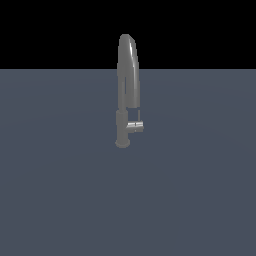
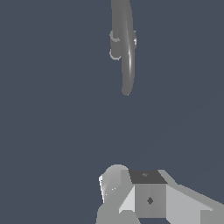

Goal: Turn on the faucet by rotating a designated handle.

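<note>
Faucet (image 1: 127, 90), tall dull-grey metal with arched spout, stood upright on the slate-blue floor (image 1: 55, 190); its shiny silver cylindrical handle (image 1: 135, 126) jutted toward the exterior view's right. The pale grey gripper (image 2: 131, 192) hung well apart; jaw state could not be told.

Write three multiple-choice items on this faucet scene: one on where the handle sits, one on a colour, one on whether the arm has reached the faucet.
1. Where does the handle jut from the faucet?
A. Low on the column, toward the exterior view's right
B. From the top of the spout
C. From the floor, apart from the faucet

2. What colour is the surface under the faucet?
A. Bright red
B. Dark blue-grey
C. White

3. How does the gripper stand to the faucet?
A. Closed on the handle
B. Pressing the spout
C. Apart from it, touching nothing

Answers: 1 A, the shiny stub sits just above the base. 2 B, the floor is slate-toned in both views. 3 C, the wrist view shows open floor between them; the fingers' spread is unclear.
</note>
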Motion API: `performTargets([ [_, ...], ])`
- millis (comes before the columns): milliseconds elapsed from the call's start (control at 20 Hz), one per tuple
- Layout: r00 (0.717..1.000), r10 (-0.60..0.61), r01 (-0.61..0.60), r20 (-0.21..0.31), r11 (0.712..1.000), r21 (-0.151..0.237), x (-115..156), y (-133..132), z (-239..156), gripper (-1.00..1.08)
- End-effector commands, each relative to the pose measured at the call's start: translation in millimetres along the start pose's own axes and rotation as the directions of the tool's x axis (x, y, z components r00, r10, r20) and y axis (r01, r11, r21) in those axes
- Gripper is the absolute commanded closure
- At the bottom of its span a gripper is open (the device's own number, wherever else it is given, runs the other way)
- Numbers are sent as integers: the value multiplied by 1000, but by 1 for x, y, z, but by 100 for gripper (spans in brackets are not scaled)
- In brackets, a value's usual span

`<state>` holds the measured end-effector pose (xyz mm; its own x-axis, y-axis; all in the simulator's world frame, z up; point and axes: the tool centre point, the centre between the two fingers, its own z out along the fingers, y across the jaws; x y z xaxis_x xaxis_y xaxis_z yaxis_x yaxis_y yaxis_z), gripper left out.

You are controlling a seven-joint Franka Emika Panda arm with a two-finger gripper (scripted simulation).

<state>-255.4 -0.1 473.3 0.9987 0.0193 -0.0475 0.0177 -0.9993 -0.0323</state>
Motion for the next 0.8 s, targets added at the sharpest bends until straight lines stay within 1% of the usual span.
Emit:
performTargets([
  [0,1000,0,0,0,1000,0,0,0,0,108],
  [350,1000,14,-14,15,1000,13,7,-1,1,108],
  [550,999,33,-35,38,999,32,16,-2,2,108],
  [750,996,62,-66,72,996,60,30,-2,3,108],
])
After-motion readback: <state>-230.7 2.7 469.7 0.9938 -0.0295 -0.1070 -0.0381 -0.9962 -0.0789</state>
